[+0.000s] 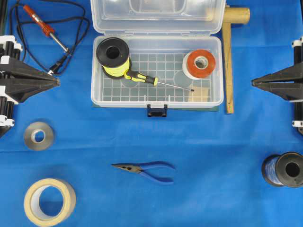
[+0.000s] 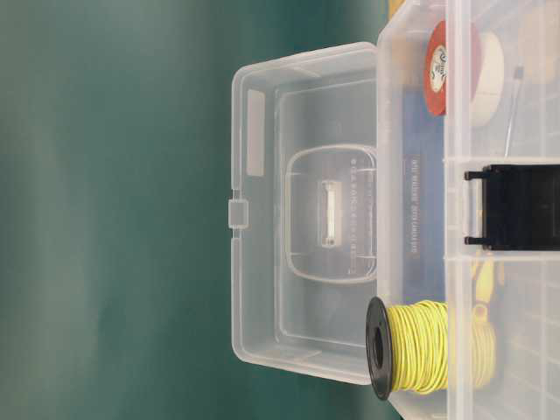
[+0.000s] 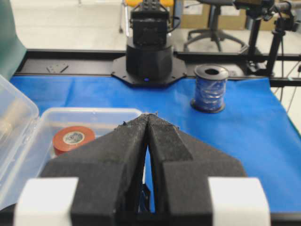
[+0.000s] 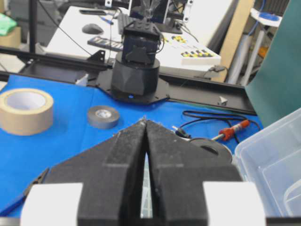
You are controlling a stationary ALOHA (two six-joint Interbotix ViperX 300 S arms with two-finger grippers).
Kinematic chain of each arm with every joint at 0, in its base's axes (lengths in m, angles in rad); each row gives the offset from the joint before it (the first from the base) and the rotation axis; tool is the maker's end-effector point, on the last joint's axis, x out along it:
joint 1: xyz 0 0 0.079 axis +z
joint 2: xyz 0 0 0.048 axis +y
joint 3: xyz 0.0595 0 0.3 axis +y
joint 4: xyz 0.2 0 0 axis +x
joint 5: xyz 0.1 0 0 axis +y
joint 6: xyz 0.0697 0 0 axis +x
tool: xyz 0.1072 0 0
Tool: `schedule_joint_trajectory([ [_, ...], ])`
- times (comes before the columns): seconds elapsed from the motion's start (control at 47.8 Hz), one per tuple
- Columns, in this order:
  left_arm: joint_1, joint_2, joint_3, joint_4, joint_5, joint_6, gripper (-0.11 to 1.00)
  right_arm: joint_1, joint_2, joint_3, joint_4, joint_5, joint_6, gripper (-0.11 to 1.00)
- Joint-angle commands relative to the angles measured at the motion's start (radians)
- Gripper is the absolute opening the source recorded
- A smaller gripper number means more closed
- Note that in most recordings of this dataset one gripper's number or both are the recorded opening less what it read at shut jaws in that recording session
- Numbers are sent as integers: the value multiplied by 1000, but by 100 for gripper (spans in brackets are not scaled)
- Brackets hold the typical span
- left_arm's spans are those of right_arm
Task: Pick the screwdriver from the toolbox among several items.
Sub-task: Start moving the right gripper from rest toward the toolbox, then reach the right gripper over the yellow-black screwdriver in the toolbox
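Screwdriver (image 1: 142, 78) amid toolbox (image 1: 215, 71), perhaps touching spool (image 1: 113, 57).

Each claw (image 3: 148, 123) is matte black with two wedge-shaped fingers (image 3: 117, 155) of rough, foam-like padding tapering to a point. Behind the tips, white blocks (image 3: 47, 200) flank each finger. The right claw (image 4: 145, 126) looks identical. Facing it stands a black faceted arm base (image 4: 136, 70).
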Motion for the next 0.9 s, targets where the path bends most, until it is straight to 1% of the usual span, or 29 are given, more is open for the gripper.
schedule_joint_trajectory([
  [0.0,-3,11,-18,-17,-17,9,0,-9,20,-31,14,0,11,0],
  [0.042,-3,14,-18,-18,-17,11,0,-12,37,-55,29,25,14,0],
  [0.105,-3,15,-18,-20,-17,11,0,-25,75,-107,51,95,26,0],
  [0.126,-3,15,-18,-21,-17,11,0,-32,103,-141,60,138,31,0],
  [0.272,5,15,-18,-23,-17,8,0,-83,252,-302,94,318,67,0],
  [0.461,21,17,-18,-26,-17,-5,0,-144,482,-537,94,561,133,0],
  [0.565,28,17,-17,-26,-18,-5,0,-175,597,-635,95,667,160,0],
  [0.67,34,17,-18,-26,-20,-9,0,-206,712,-730,95,765,206,2],
  [0.712,35,17,-17,-26,-20,-9,0,-213,762,-778,94,810,232,7],
  [0.754,35,17,-17,-26,-20,-11,0,-218,802,-815,92,841,249,16],
  [0.796,35,17,-17,-26,-20,-11,0,-219,842,-848,91,868,261,27],
  [0.88,35,17,-17,-26,-20,-11,0,-219,920,-904,86,911,279,54],
])
